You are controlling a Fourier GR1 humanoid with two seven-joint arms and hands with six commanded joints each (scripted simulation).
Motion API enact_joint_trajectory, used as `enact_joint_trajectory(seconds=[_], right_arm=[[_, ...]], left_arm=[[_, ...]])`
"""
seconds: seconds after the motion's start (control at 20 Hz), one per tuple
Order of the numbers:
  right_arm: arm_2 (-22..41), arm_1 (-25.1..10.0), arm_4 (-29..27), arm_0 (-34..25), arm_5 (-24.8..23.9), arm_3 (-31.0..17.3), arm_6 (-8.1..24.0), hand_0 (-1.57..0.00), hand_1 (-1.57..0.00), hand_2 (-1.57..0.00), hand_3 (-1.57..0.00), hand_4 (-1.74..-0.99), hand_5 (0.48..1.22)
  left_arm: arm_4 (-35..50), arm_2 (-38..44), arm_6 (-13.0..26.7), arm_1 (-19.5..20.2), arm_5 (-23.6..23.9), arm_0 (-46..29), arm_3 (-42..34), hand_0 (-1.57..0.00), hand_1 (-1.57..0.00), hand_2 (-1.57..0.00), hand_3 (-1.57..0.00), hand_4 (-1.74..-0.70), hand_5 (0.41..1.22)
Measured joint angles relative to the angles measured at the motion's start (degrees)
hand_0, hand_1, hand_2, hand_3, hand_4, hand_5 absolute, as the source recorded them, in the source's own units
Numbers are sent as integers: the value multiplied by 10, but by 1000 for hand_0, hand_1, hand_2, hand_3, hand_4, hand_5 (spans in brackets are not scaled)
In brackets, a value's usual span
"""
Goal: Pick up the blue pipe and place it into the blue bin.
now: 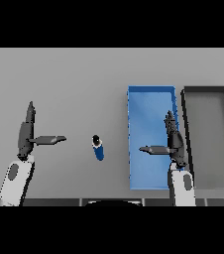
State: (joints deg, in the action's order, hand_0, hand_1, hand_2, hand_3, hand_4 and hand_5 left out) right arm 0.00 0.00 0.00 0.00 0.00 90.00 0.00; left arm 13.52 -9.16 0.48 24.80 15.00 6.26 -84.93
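A: How far along?
B: Nothing done. The blue bin (151, 99) holds nothing, seemingly; the blue pipe (98, 148) stands on the table (74, 79) to the bin's left, untouched.
A: Hands?
B: Right hand (173, 141) over the bin, left hand (27, 134) well apart; both with fingers straight, thumbs out.

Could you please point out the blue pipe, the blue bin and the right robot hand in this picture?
blue pipe (99, 149): head view, on its blue body below the dark top end.
blue bin (146, 106): head view, on its bare floor near the far wall.
right robot hand (175, 144): head view, on the palm.
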Motion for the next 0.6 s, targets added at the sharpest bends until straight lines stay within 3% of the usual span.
enact_joint_trajectory(seconds=[0.3,0.35,0.4,0.45,0.6], right_arm=[[-7,-11,-8,4,7,4,1,1,1,1,1,-1205,629],[7,-51,31,29,17,25,-57,1,1,1,1,-1201,628],[18,-73,59,43,21,38,-79,1,1,1,1,-1197,627],[25,-86,75,57,22,53,-85,1,1,1,1,-1197,626],[36,-95,88,69,28,74,-78,1,1,1,1,-1206,625]], left_arm=[[-8,-7,1,-5,11,1,-11,1,1,1,1,-966,593],[-13,-21,-34,31,-45,-16,-7,1,1,1,1,-963,592],[-16,-29,-54,56,-84,-26,-1,1,1,1,1,-960,590],[-14,-28,-74,76,-109,-33,-1,1,1,1,1,-959,590],[-17,-37,-97,87,-142,-34,11,1,1,1,1,-960,594]])
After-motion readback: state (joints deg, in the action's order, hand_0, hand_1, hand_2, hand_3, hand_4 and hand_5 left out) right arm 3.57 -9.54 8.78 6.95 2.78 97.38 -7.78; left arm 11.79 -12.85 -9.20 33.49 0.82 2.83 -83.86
